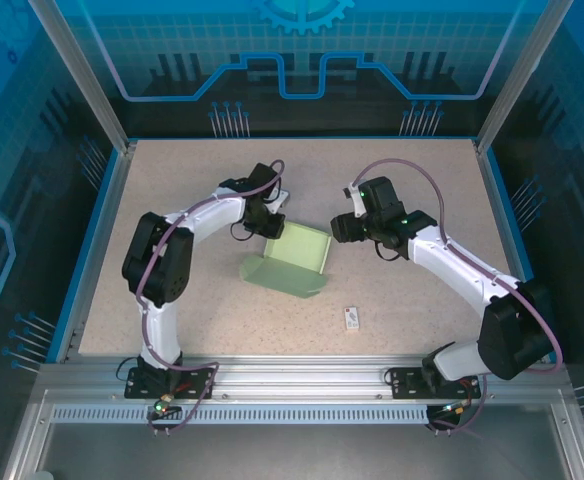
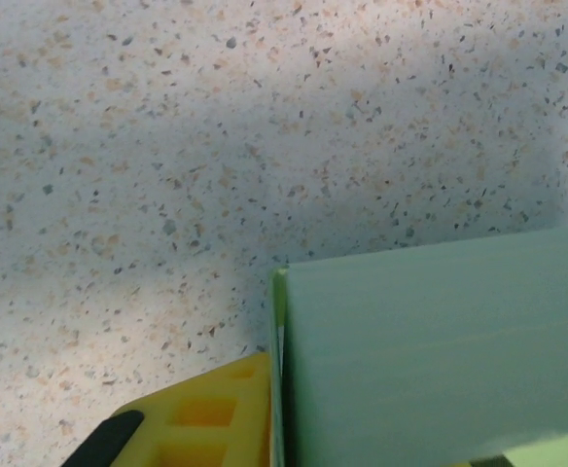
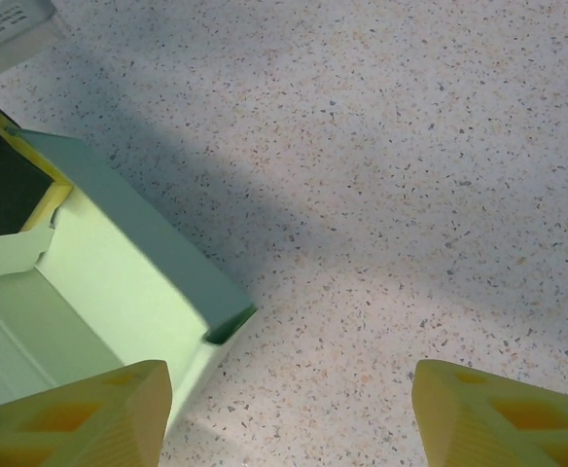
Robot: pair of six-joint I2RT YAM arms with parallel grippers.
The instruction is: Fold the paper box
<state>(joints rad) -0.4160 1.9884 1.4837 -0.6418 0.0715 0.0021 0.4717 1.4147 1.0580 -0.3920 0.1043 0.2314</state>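
The pale mint-green thin-card paper box (image 1: 290, 262) is set at the middle of the speckled beige stone-pattern table (image 1: 172, 200). The left gripper (image 1: 274, 228) is placed at its far left corner, and the right gripper (image 1: 336, 228) just beside its far right corner. A small white rectangular tag (image 1: 352, 318) is laid nearer and to the right, apart from the box.

One paper box (image 1: 294, 258), one white tag (image 1: 352, 318)

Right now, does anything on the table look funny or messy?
The box looks lopsided: its walls stand up at the far end, but its near end lies open and flat. A tiny white tag lies alone nearby. Nothing looks spilled or torn.
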